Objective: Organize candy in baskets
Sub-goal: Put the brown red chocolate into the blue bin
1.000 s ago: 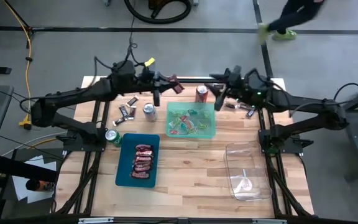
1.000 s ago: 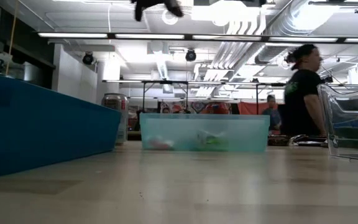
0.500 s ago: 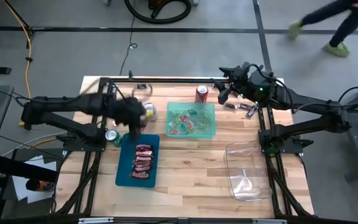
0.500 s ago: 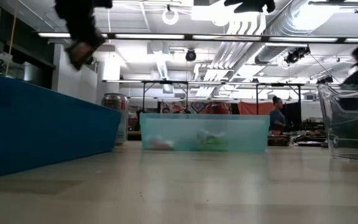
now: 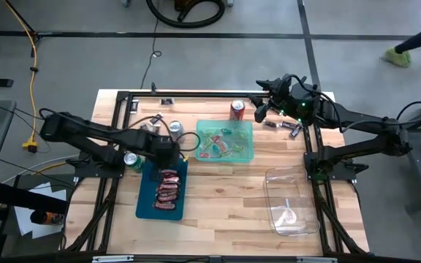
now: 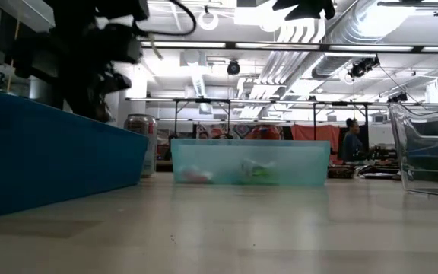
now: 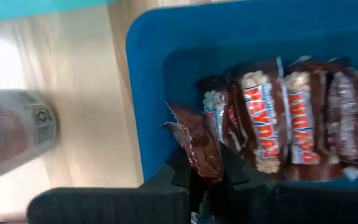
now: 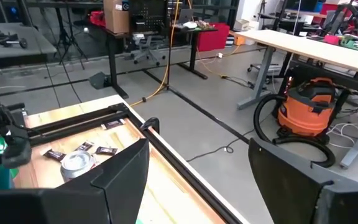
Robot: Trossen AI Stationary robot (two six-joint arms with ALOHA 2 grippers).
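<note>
1. Two arms reach over the wooden surface [image 5: 225,197]. The left gripper [image 7: 207,171] is clamped on a dark brown wrapped candy bar [image 7: 194,140].
2. That held bar hangs over the far end of the dark teal basket [image 5: 146,201], just beside the basket's inner wall.
3. Directly ahead of the left gripper, inside the teal basket, a row of candy bars [image 7: 291,121] in red, white and brown wrappers lies side by side, touching one another.
4. Beside the left gripper, outside the basket, a silver can [image 7: 11,134] lies at the edge of the wrist view.
5. From above, the left gripper sits at the teal basket's far end, with a green can [image 5: 131,158] just beside it and a silver can [image 5: 175,129] a little beyond.
6. Loose dark candies [image 5: 148,127] lie on the surface beyond the left gripper, near the silver can.
7. The light green basket [image 5: 225,142], holding mixed bright candies, stands just to the right of the left gripper.
8. The right gripper [image 5: 262,109] is raised at the far right edge of the surface, its fingers spread wide and holding nothing.
9. Near the right gripper stand a red can [image 5: 237,110] and a few loose candies [image 5: 287,128].
10. The clear basket [image 5: 291,201] sits well apart from both grippers, at the near right.
</note>
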